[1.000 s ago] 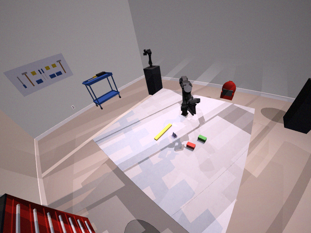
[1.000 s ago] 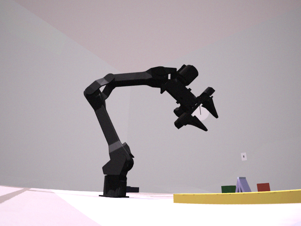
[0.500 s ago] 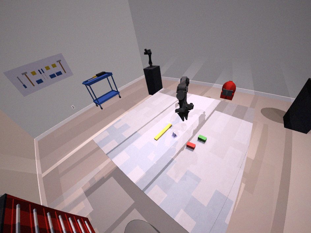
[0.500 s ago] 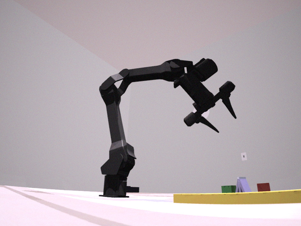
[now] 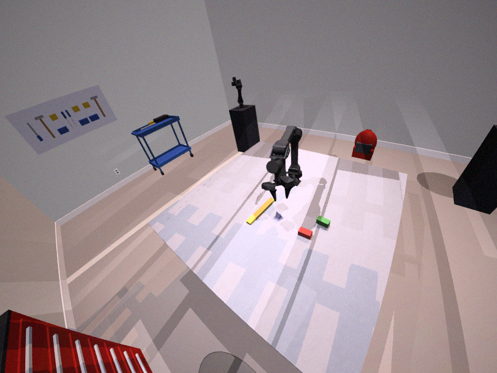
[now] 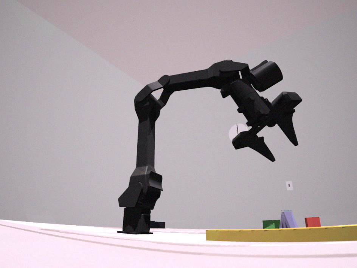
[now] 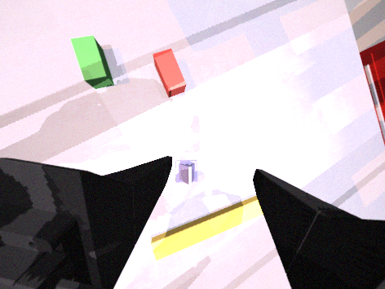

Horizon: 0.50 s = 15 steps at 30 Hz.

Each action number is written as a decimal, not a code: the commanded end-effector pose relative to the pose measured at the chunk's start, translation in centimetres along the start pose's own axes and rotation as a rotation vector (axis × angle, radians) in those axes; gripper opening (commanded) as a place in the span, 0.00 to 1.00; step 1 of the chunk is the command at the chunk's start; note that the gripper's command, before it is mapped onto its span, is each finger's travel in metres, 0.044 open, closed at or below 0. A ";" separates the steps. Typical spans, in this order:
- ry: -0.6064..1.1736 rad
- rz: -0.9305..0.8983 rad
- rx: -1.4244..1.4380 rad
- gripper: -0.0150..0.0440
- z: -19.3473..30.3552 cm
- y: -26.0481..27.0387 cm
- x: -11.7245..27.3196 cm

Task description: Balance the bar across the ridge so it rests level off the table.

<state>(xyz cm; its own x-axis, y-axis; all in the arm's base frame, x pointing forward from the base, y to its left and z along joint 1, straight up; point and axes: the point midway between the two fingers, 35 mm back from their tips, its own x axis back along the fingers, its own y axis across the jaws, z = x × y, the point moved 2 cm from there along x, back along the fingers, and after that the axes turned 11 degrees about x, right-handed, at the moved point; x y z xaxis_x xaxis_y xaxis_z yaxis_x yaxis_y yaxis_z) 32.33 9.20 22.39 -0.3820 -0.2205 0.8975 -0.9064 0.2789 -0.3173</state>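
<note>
The long yellow bar (image 5: 260, 210) (image 6: 279, 234) (image 7: 204, 230) lies flat on the table (image 5: 257, 256). The small lavender ridge (image 5: 278, 216) (image 6: 288, 219) (image 7: 189, 172) stands on the table beside the bar, with nothing on top of it. My gripper (image 5: 280, 199) (image 6: 286, 153) (image 7: 212, 167) is open and empty, high above the table. In the wrist view the ridge shows close to the left fingertip, and the bar shows lower down between the fingers. The bar's far end in that view is hidden behind the right finger.
A red block (image 5: 305, 233) (image 6: 312, 222) (image 7: 170, 73) and a green block (image 5: 322, 222) (image 6: 270, 224) (image 7: 90, 59) lie on the table on the side of the ridge away from the bar. A blue cart (image 5: 170, 154) and a red drawer cabinet (image 5: 72, 345) stand off the table.
</note>
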 end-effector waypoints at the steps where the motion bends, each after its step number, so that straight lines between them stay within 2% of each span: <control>1: 0.064 -0.022 -0.170 0.79 1.9 -1.2 -1.0; 15: 0.249 -0.067 -0.665 0.79 7.6 -4.2 -3.8</control>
<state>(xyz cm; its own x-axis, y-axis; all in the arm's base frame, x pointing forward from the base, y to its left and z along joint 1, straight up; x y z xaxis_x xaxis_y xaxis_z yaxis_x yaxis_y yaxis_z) 35.58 3.33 18.82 -0.2452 -0.0882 0.9655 -0.6848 0.7206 -0.1081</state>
